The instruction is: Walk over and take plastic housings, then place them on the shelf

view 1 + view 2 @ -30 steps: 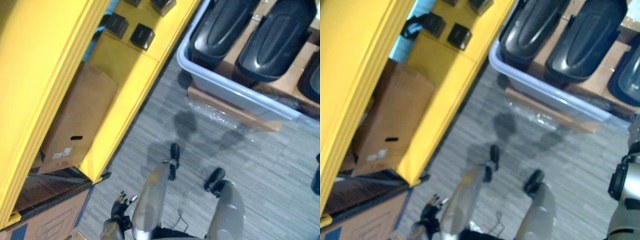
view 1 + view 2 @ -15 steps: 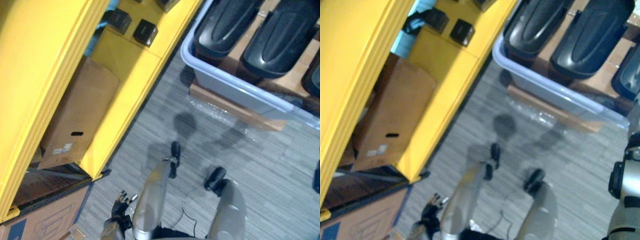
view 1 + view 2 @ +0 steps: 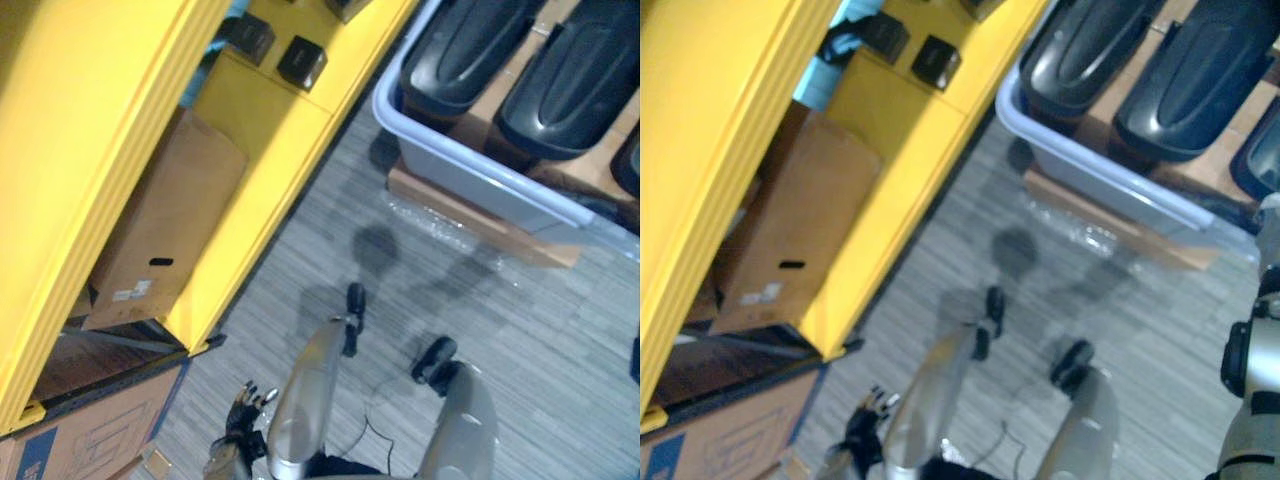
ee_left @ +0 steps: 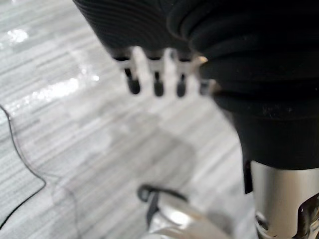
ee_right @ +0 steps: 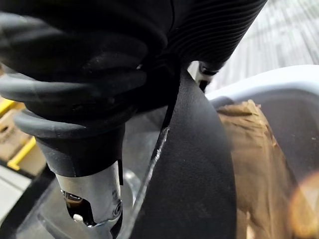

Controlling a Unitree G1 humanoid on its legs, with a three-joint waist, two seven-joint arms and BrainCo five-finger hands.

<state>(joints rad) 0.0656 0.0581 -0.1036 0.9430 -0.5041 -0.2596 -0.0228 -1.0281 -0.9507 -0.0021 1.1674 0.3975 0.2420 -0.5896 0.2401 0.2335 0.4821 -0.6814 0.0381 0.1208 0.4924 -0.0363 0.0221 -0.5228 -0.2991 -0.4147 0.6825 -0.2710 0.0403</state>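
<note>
Black plastic housings (image 3: 462,55) are glossy, long oval shells. They lie side by side in the pale grey bin (image 3: 470,165) on brown cardboard (image 3: 475,120), long axes parallel, slanting away to my right. One smooth curved shell (image 5: 194,164) sits against my right hand (image 5: 149,30). My fingers are hidden behind it, so I can't tell the grip. My left hand (image 3: 240,412) hangs empty, fingers straight, over striped grey carpet (image 3: 520,330). The yellow shelf (image 3: 270,130) is at my left.

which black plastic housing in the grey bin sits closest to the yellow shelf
The leftmost black plastic housing, at the grey bin's corner beside the yellow shelf; the others lie further right.
</note>
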